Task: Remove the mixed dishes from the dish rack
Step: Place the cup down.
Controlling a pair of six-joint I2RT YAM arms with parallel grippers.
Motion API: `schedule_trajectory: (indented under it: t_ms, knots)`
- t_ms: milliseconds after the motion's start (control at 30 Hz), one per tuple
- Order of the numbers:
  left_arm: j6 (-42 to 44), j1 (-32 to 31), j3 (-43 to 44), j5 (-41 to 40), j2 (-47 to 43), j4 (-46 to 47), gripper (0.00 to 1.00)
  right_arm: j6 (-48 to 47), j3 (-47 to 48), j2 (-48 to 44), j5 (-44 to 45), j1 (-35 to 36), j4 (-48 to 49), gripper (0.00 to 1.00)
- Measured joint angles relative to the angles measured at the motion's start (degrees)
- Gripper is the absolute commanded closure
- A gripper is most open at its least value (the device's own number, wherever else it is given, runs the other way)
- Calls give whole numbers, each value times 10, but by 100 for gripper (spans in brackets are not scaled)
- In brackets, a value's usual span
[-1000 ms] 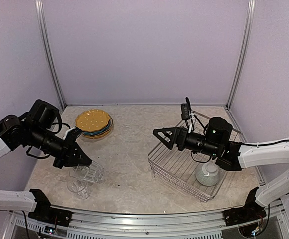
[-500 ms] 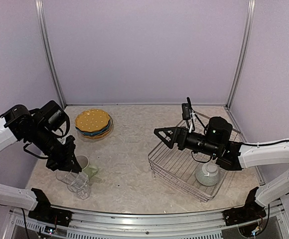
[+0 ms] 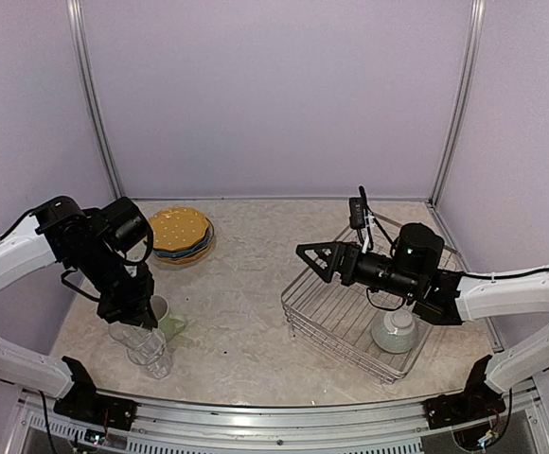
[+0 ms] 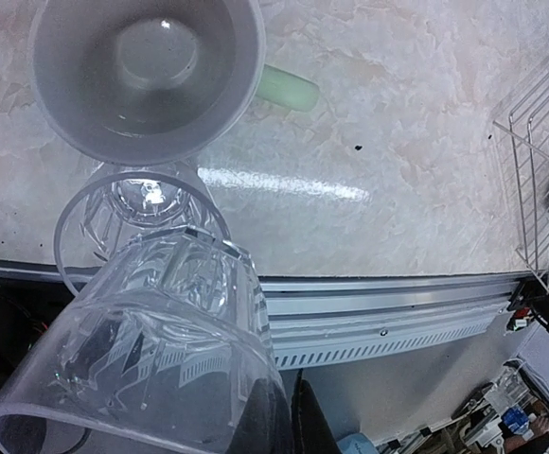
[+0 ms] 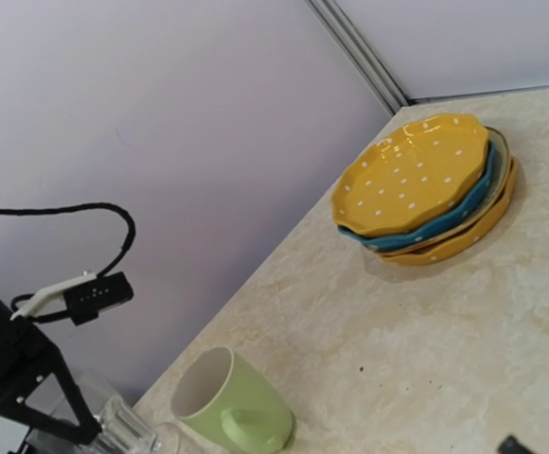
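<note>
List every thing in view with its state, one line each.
left gripper: shut on the held glass
held glass: tilted, pinched at its rim
second glass: upright, free
green mug: upright, empty
plates: stacked on table
right gripper: open, empty
bowl: inside dish rack
dish rack: holds only the bowl

Left claw (image 3: pixel 134 315) clamped, pointing down; right claw (image 3: pixel 310 262) spread wide.

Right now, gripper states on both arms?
Left gripper: closed on a clear glass.
Right gripper: open, holding nothing.
</note>
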Motion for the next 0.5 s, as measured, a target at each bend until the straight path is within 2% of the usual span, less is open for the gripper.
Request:
schedule_trajectory:
  t_ms: [500]
  knots:
    - [-2,-8,-3,-19,28,0,100,2,-6,-6,2,0,-4,0]
